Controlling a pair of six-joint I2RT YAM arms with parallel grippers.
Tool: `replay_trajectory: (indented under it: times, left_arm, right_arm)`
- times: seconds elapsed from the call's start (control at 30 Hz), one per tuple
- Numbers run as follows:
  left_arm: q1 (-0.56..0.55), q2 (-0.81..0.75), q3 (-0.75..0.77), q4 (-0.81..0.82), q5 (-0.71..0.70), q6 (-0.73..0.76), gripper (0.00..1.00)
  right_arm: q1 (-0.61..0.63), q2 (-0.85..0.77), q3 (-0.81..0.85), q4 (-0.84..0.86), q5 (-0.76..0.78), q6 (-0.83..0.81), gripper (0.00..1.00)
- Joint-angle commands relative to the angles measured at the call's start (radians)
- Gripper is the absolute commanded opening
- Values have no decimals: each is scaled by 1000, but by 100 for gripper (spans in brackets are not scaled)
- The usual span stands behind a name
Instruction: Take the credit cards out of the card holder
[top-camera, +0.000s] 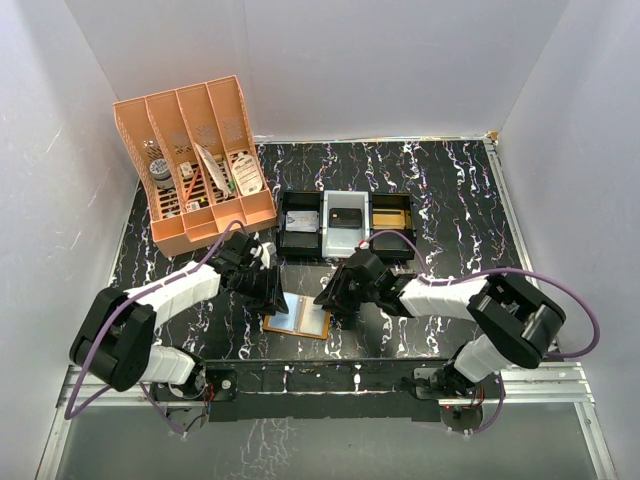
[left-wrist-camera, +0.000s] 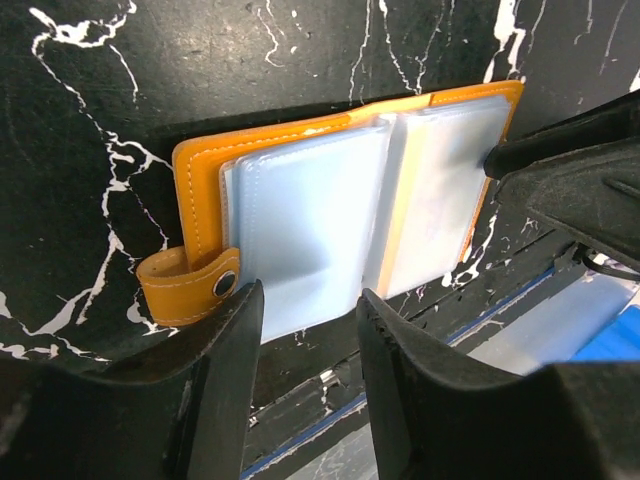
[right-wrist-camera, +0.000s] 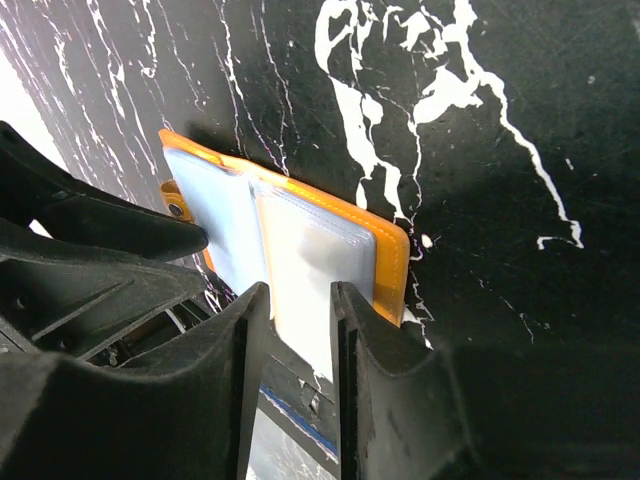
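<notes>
Progress: nothing is extracted yet. The card holder (top-camera: 298, 320) lies opened flat on the bench (top-camera: 450, 200), close to its near edge and between the two arms; its snap tab (left-wrist-camera: 190, 285) hangs loose at the left. The credit cards (left-wrist-camera: 310, 210) appear to sit inside the clear sleeves on both halves, and no loose card is seen on the bench; judged so, only the opening is done and every withdrawal is left.

Left gripper (left-wrist-camera: 310, 295): fingers partly parted and poised over the near edge of the left half; the sleeve's edge shows in the gap, and nothing is seen clamped.

Right gripper (right-wrist-camera: 298, 290): fingers parted more narrowly, set over the near edge of the right half; again no grip is evident. From the left wrist view, one of its fingers (left-wrist-camera: 560, 170) reaches the right half's outer edge; contact there is probable but not certain.
</notes>
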Motion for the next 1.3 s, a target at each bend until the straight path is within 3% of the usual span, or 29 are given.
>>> replay_trajectory:
  times: [0.0,0.37,0.97,1.27]
  left_arm:
    - [-8,0,1,-11,-29,10,39]
    - [-12,-17,-67,16,-77,-48,33]
    - [-16,-36,-90,24,-98,-78,33]
    - [-16,-25,-94,46,-73,-85,33]
  right_arm:
    - [5,29,27,39,-26,-2,27]
    - [7,-38,86,-100,23,-61,31]
    - [39,-10,86,-143,46,-51,33]
    - [39,-16,60,-75,23,-54,35]
